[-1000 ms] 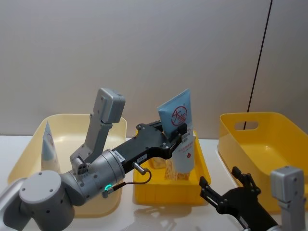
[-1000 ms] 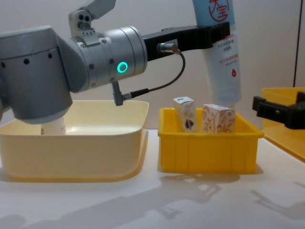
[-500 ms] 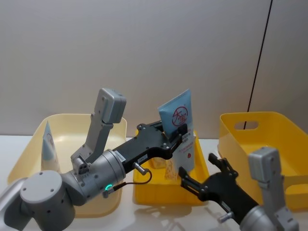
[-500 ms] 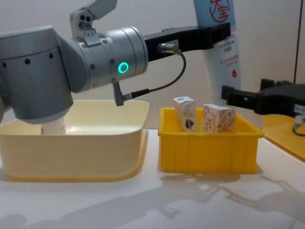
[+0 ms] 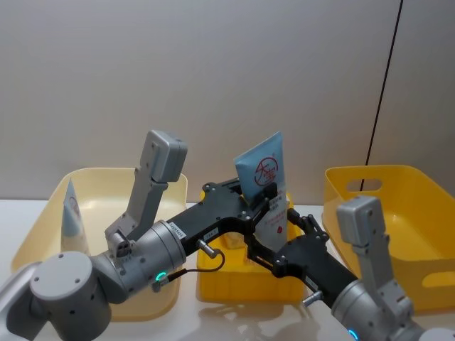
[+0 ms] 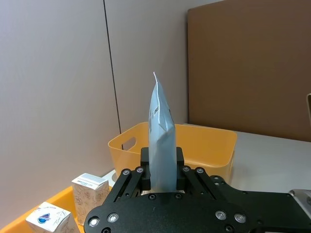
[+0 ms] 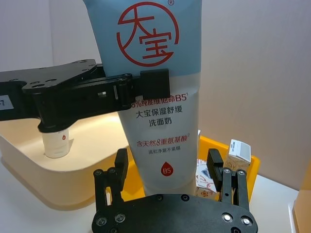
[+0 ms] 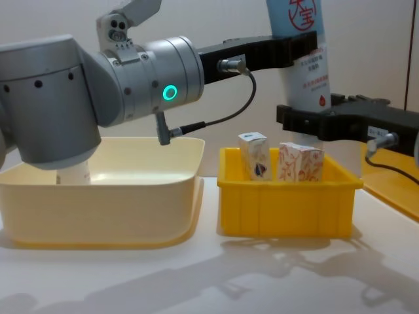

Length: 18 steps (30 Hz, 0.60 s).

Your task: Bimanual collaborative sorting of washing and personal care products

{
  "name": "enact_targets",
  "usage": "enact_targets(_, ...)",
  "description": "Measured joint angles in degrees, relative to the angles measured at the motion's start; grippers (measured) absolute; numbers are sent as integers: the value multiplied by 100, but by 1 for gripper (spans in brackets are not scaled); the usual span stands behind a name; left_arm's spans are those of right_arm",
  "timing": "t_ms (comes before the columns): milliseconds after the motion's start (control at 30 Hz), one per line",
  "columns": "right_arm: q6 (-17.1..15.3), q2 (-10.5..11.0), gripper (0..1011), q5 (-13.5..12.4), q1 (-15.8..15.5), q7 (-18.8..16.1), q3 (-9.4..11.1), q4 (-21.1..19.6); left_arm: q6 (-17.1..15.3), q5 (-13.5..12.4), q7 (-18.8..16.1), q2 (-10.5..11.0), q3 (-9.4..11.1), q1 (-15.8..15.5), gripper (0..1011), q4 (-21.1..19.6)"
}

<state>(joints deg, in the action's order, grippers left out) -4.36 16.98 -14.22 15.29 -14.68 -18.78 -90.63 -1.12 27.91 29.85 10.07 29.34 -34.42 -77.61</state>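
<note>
A light-blue-and-white squeeze tube (image 5: 261,170) with red print stands upright above the small yellow tray (image 8: 281,206), with my left gripper (image 5: 264,193) shut on its middle. My right gripper (image 7: 167,170) is open, one finger on each side of the tube's (image 7: 155,97) lower end, with small gaps showing. Two small white cartons stand in the tray: one with a blue-red logo (image 8: 255,156), one with an orange pattern (image 8: 300,162). A second tube (image 5: 72,217) stands in the cream bin (image 8: 98,203) on the left.
A large yellow bin (image 5: 377,192) with a handle slot stands at the right. The cream bin and the small tray sit close together on the white table (image 8: 196,275). A grey wall runs behind.
My right gripper has come in from the lower right and up to the tube, so its fingers now straddle the tube's lower end. The left arm and the tube have stayed put.
</note>
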Motion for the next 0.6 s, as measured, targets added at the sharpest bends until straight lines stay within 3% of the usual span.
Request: enact_targets(600,-1,-140,1007,157,221,52,-77,189,0,2,1,0,0,0,257,-1)
